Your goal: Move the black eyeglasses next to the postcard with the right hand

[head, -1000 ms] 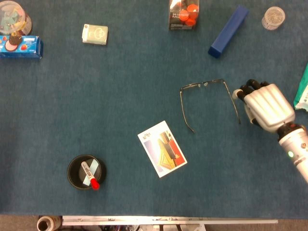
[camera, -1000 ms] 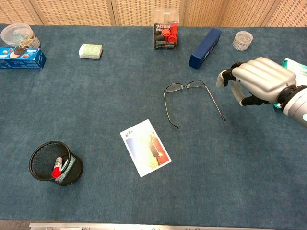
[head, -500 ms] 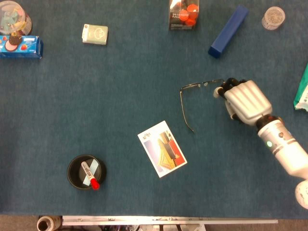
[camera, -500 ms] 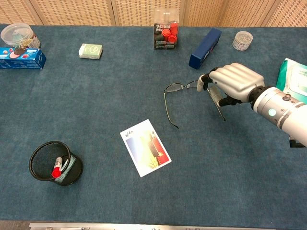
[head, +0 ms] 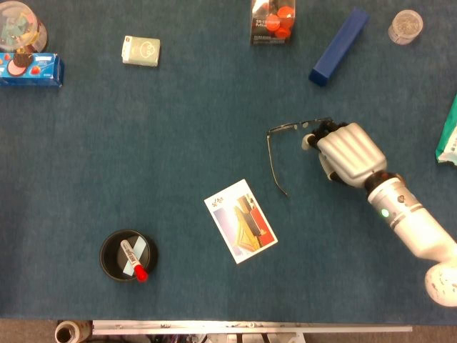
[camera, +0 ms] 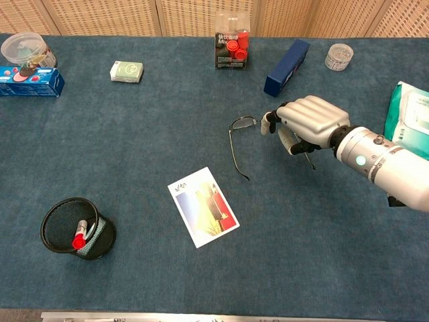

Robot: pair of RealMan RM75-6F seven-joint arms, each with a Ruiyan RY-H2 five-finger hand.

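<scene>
Blue felt-like cloth covers the wide table point(head: 143, 143) that everything lies on. My right hand point(head: 348, 151), silver-backed with dark fingers, reaches in from the right on its pale forearm and sits palm down over the right side of the thin black wire-framed eyeglasses point(head: 280, 153). My fingers are curled downward over the right lens and the hinge end of the right temple; in the chest view the fingertips point(camera: 271, 122) hang at the frame, but I cannot tell whether they actually pinch it or only hover against it. The eyeglasses lie open and flat, lenses toward the far side, their left temple running back toward the near edge. They are near the upper right of the white rectangular postcard with a colourful print point(head: 240, 221), apart from it, with bare cloth between.

Farther away, a long dark blue rectangular box point(head: 339, 46) lies at an angle beyond my hand. At the far left is a blue cookie packet point(head: 31, 70), and to its right a small pale green box point(head: 141, 51). A clear case with orange-red caps point(head: 272, 21) stands at the far middle. Near left, a black mesh cup point(head: 128, 255) holds a red-tipped marker point(head: 133, 261).
</scene>
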